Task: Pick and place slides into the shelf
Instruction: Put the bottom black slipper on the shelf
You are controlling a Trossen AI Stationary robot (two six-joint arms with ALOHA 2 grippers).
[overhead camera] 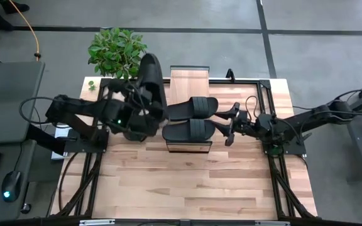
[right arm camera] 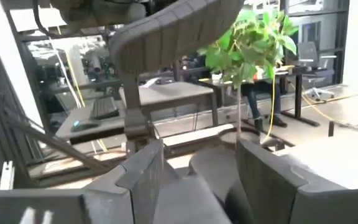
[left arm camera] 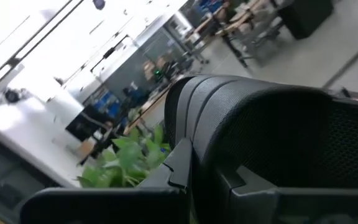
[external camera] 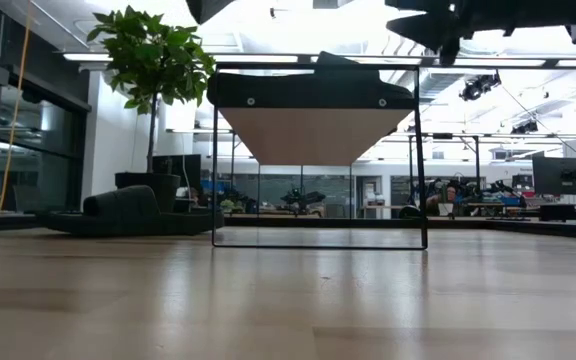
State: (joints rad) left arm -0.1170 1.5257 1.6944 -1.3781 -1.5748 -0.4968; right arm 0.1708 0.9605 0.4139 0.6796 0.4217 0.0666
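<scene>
Left gripper (overhead camera: pixel 144 103) is clamped on a slide (overhead camera: pixel 151 80), jaws pinched nearly together on it; the sandal is lifted off the table and tilted on edge, just left of the shelf (overhead camera: pixel 190 81) and next to the potted plant (overhead camera: pixel 117 51). In the left wrist view the ribbed strap (left arm camera: pixel 247 112) of the held slide fills the middle and right of the picture right ahead of the fingers. Right gripper (overhead camera: pixel 228 125) sits at the shelf's right side with jaws apart, fingers reaching toward the two slides lying on the shelf: one (overhead camera: pixel 193 108) mid-shelf, the other (overhead camera: pixel 190 130) at the shelf's near end, side by side and just about touching. Whether the right fingers touch the near one cannot be told. The low view shows the shelf's dark frame (external camera: pixel 318 240) standing on the wooden table (overhead camera: pixel 187 182), with the plank top (external camera: pixel 313 130) seen from below.
</scene>
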